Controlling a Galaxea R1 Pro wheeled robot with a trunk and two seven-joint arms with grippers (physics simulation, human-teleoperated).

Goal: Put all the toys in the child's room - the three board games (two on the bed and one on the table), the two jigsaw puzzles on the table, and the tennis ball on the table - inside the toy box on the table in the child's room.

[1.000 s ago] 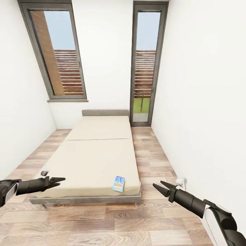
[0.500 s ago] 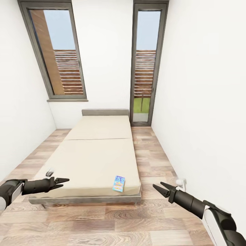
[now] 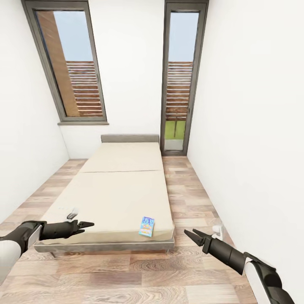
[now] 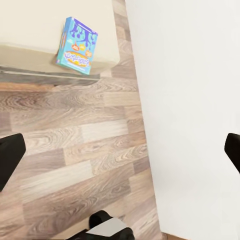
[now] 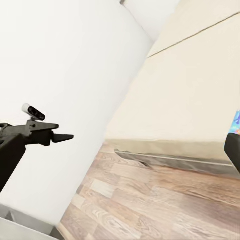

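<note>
A blue board game (image 3: 146,226) with bright print lies flat on the bed (image 3: 118,190), at the right corner of its foot end. The left wrist view has the same box (image 4: 77,45) on the mattress corner above the wood floor. My left gripper (image 3: 88,225) hovers open over the left part of the bed's foot edge, well left of the box. Over the floor to the right of the bed, my right gripper (image 3: 189,232) is open and empty, below and right of the box. The table, toy box, jigsaw puzzles and tennis ball are out of view.
White walls close in on both sides, the right wall (image 3: 245,147) close to my right arm. Wood-plank floor (image 3: 126,274) runs in front of the bed and along its right side. Two tall grey-framed windows (image 3: 179,80) stand behind the grey headboard (image 3: 130,139).
My left gripper has moved right and a little forward along the bed's foot edge. My right gripper has shifted slightly left. The board game has not moved.
</note>
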